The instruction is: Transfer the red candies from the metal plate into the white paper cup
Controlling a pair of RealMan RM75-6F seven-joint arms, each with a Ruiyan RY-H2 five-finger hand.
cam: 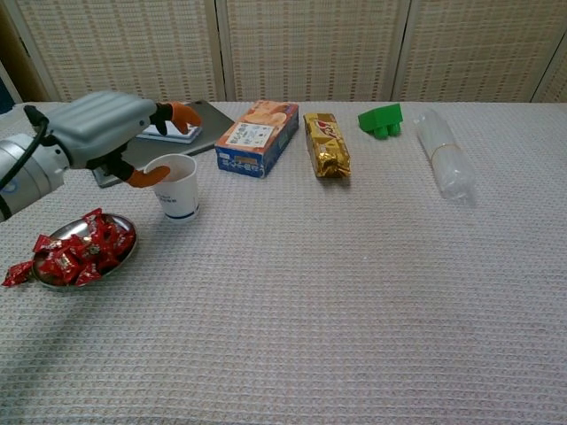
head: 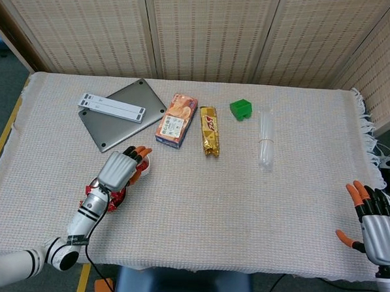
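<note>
head view looks steeply down on the whole table (head: 245,188); chest view, low and nearer, perhaps shares its left-centre.

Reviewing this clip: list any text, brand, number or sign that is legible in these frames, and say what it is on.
None can be read with confidence.
Snack box: printed label panel, too small and blurred.
Gold snack bar: red logo lettering, not legible.
White paper cup: a blue mark near the base, unreadable.
White strip on the grey laptop: small marks, too small.
Red candies: wrapper print blurred.
</note>
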